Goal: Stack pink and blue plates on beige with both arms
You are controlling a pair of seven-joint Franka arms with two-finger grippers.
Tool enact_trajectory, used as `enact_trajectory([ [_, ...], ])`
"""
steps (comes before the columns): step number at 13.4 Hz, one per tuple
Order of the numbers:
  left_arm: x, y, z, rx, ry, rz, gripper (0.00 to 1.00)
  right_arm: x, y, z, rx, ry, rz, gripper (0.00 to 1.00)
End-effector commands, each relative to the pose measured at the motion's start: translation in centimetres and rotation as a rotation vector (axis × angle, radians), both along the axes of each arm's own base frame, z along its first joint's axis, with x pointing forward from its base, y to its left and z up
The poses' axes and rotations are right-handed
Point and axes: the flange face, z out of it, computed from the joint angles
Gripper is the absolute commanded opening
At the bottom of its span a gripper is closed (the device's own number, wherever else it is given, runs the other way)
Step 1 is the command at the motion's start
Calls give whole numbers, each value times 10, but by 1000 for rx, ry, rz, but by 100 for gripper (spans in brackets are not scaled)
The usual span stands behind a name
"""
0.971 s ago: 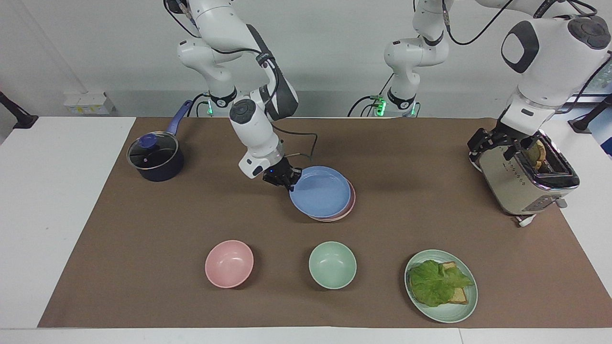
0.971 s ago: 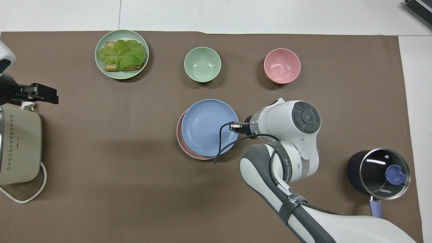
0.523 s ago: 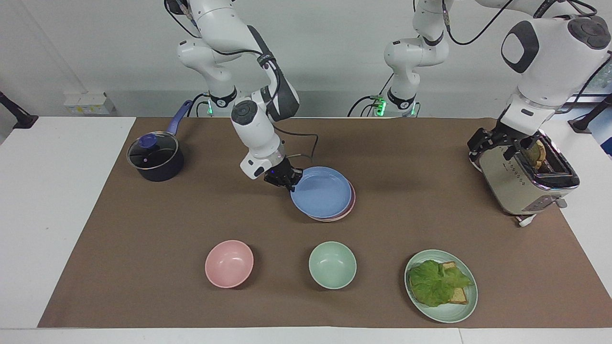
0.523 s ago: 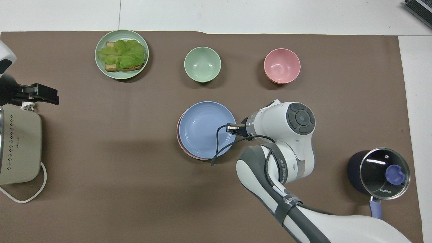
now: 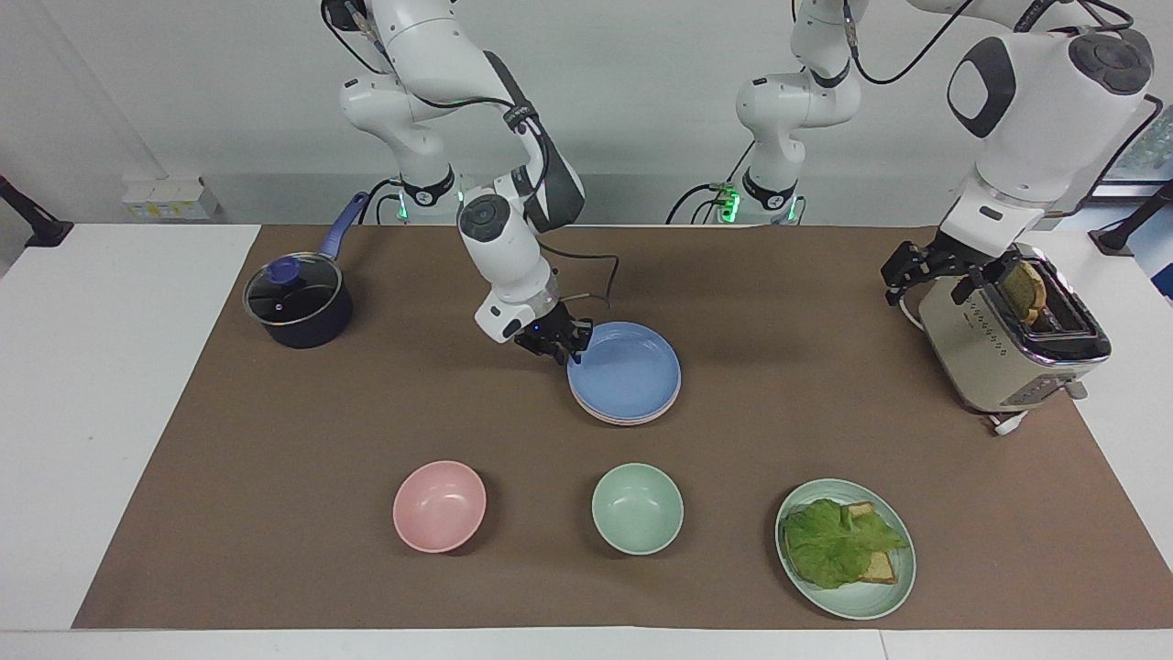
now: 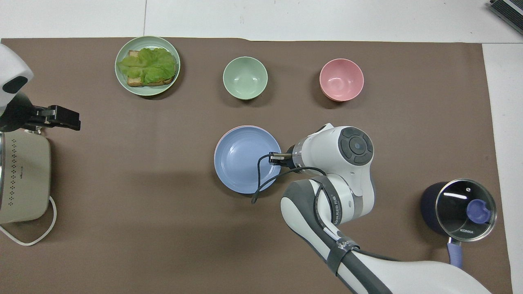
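Setting the blue plate onto the stack looks like the step in hand: it lies level and rim-up on the pink plate, of which only a thin edge shows beneath it, in the middle of the brown mat, nearer to the robots than the mint-green bowl and pink bowl. The beige plate cannot be made out under the pile. The right gripper sits at the blue plate's rim on the side toward the saucepan; whether its claw is clamped on that rim or parting from it I cannot tell. The left gripper waits by the toaster with its claw spread wide and empty. Being round, the plates have no long axis or heading; what matters is that the hollows face up and the rims sit concentric, which from overhead they nearly do. Next, I judge, the right gripper should let go fully and lift straight off the rim without dragging the top plate sideways.
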Motion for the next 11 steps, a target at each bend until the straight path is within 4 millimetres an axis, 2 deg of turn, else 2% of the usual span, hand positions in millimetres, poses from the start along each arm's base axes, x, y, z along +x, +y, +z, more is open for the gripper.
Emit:
enact_trajectory([
  [1,-11,-4,2,2,6,-1,100,4,1,2,-20,-25,-9,65],
  [2,-10,-4,2,2,6,0,100,6,-3,5,-19,-30,-14,78],
  [3,-10,-2,2,2,6,3,100,8,-9,10,-20,-38,-17,100],
  [4,-7,1,2,1,2,8,100,8,-13,21,-22,-53,-19,100],
  [5,-7,3,2,1,2,11,100,11,-28,31,-28,-66,-28,100],
  [11,-6,5,2,1,2,16,100,14,-141,105,-158,-95,-38,100],
])
